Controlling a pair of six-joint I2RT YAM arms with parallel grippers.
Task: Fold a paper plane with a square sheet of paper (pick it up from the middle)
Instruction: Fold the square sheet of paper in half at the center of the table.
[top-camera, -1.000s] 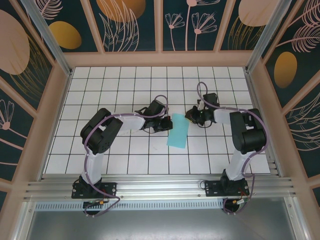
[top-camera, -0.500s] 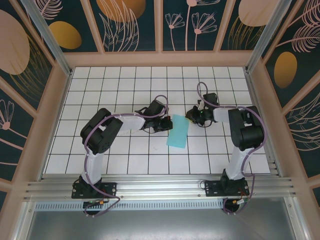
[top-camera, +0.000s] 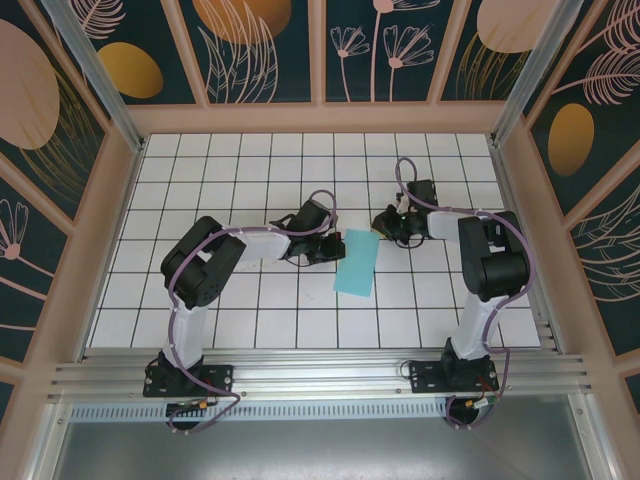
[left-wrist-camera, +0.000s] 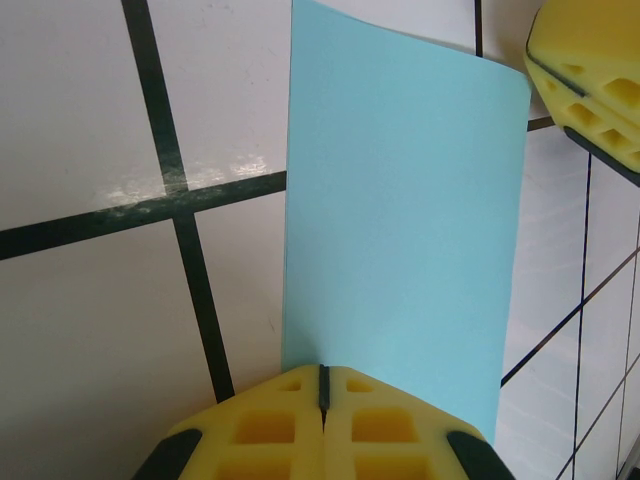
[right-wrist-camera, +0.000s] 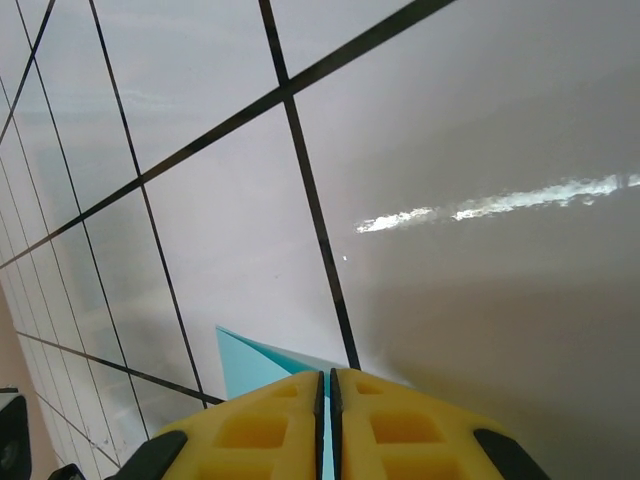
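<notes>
The sheet of paper lies flat at frame centre on the tiled table, apparently folded into a narrow rectangle. Left gripper: jaws fully closed at its left edge. Right gripper: jaws almost closed at its upper right corner; whether either pinches it cannot be told. The paper is probably light, limp and easily creased, so grip it at an edge.

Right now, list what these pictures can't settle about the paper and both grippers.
- Left wrist view: the paper meets the left gripper, whose shut fingers hide its near edge; pinched or just pressed, cannot tell.
- Right wrist view: the right gripper hides all but one corner of the paper.
- Top view: its layers are too small to count.
</notes>
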